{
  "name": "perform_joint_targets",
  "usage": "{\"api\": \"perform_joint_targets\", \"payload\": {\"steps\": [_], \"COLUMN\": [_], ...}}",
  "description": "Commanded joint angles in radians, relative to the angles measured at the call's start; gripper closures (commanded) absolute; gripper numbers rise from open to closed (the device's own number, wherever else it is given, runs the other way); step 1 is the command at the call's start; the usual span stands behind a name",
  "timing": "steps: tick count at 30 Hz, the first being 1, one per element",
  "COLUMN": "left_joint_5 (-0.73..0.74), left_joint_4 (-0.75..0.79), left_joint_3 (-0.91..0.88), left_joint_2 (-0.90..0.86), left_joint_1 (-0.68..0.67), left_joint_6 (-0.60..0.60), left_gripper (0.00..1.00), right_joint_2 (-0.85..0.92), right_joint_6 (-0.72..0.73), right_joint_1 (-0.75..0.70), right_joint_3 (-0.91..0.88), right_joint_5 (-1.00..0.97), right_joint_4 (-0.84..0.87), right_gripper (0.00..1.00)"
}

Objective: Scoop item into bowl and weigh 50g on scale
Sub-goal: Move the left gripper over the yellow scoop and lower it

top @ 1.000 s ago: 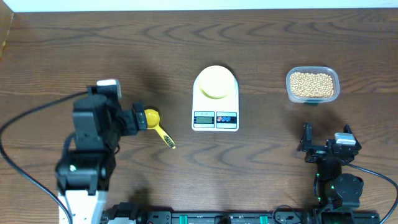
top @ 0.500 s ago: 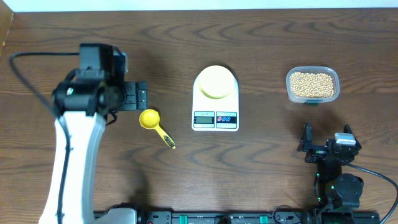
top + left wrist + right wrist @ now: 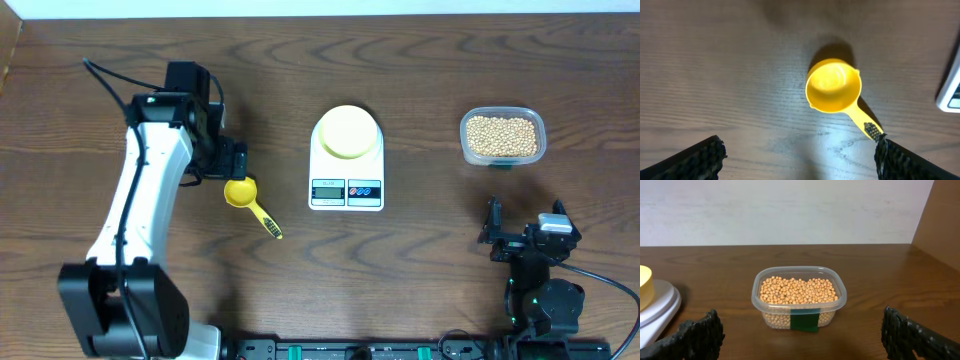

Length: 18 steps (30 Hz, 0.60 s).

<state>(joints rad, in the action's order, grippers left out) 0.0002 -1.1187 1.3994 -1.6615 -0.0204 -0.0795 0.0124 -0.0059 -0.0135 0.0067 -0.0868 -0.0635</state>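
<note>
Left gripper [image 3: 797,150], jaws apart and empty, over scoop [image 3: 833,92]; right gripper [image 3: 525,220] likewise, facing beans [image 3: 797,290] in tub [image 3: 771,320]. Overhead alone shows whole bowl [image 3: 347,133] on scale [image 3: 345,172].

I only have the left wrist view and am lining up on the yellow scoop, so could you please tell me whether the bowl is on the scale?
Observer: Yes, the bowl sits on the scale, toward its back, away from the display.
Operator: Thank you. Where are the beans?
Observer: The beans fill a clear tub on the right arm's side of the scale, standing apart from it.
Operator: Is the other arm close to them?
Observer: The right gripper is open and empty on the near side of the tub, facing it without touching it.
</note>
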Motion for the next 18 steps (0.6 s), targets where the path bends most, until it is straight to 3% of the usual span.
{"api": "perform_joint_targets", "payload": {"steps": [1,18], "left_joint_5": [-0.013,-0.013], "left_joint_4": [0.006,0.218], "left_joint_3": [-0.033,-0.212], "left_joint_2": [-0.023,-0.024], "left_joint_1": [0.004,0.004], "left_joint_6": [-0.015,-0.022], "left_gripper": [0.02,0.02], "right_joint_2": [-0.006,-0.006], "right_joint_6": [0.016,0.016], "right_joint_1": [0.008,0.008], "right_joint_3": [-0.001,-0.001], "right_joint_5": [-0.011,-0.011], "right_joint_4": [-0.003,-0.003], "right_gripper": [0.01,0.01]}}
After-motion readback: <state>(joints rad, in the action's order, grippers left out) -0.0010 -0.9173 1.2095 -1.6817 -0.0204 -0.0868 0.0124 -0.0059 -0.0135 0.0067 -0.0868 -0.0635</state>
